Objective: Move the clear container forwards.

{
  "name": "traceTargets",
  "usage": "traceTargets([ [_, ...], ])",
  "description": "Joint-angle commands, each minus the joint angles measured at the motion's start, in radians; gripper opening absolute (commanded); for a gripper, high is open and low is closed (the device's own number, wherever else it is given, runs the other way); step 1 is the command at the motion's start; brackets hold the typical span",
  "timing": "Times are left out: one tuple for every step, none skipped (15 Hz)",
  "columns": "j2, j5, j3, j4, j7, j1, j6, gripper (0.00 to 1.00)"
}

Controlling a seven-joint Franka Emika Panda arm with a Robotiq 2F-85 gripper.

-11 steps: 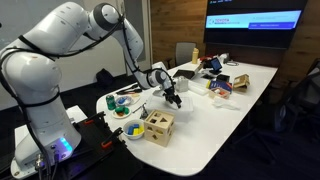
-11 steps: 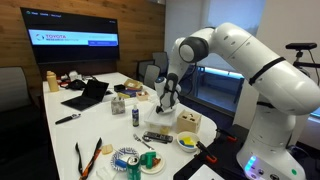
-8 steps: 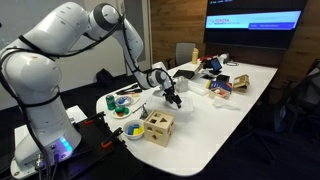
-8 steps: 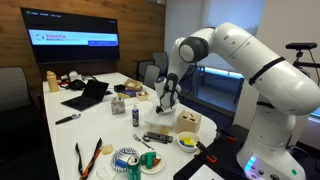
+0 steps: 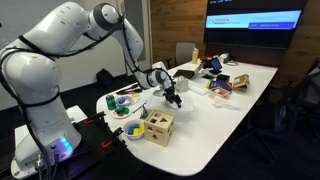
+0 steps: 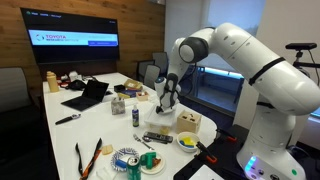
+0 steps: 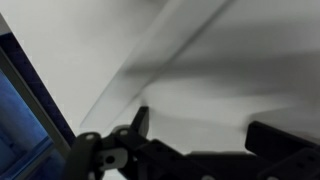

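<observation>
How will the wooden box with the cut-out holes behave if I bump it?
Probably slides rather than tips: the wooden box looks squat and sits flat on the smooth table. Likely stiff and fairly light, since its holes suggest it is hollow. The bowl is close beside it, so a push might shove that too.
</observation>
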Motion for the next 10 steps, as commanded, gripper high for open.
traceTargets([
  [-0.151, -0.007, -0.067, -0.128, -0.063, 0.082, 0.05, 1.0],
  [-0.149, -0.009, -0.074, -0.133, -0.058, 0.086, 0.061, 1.0],
  [-0.147, -0.01, -0.082, -0.137, -0.052, 0.091, 0.074, 1.0],
  [-0.154, -0.007, -0.112, -0.146, -0.064, 0.116, 0.115, 1.0],
  [-0.184, 0.002, -0.142, -0.168, -0.091, 0.143, 0.142, 1.0],
  [-0.223, 0.007, -0.172, -0.193, -0.117, 0.172, 0.154, 1.0],
  [-0.261, 0.008, -0.211, -0.217, -0.132, 0.212, 0.156, 1.0],
  [-0.302, 0.002, -0.248, -0.241, -0.148, 0.251, 0.149, 1.0],
  [-0.347, -0.005, -0.285, -0.264, -0.161, 0.289, 0.134, 1.0],
  [-0.39, -0.013, -0.325, -0.285, -0.171, 0.33, 0.116, 1.0],
])
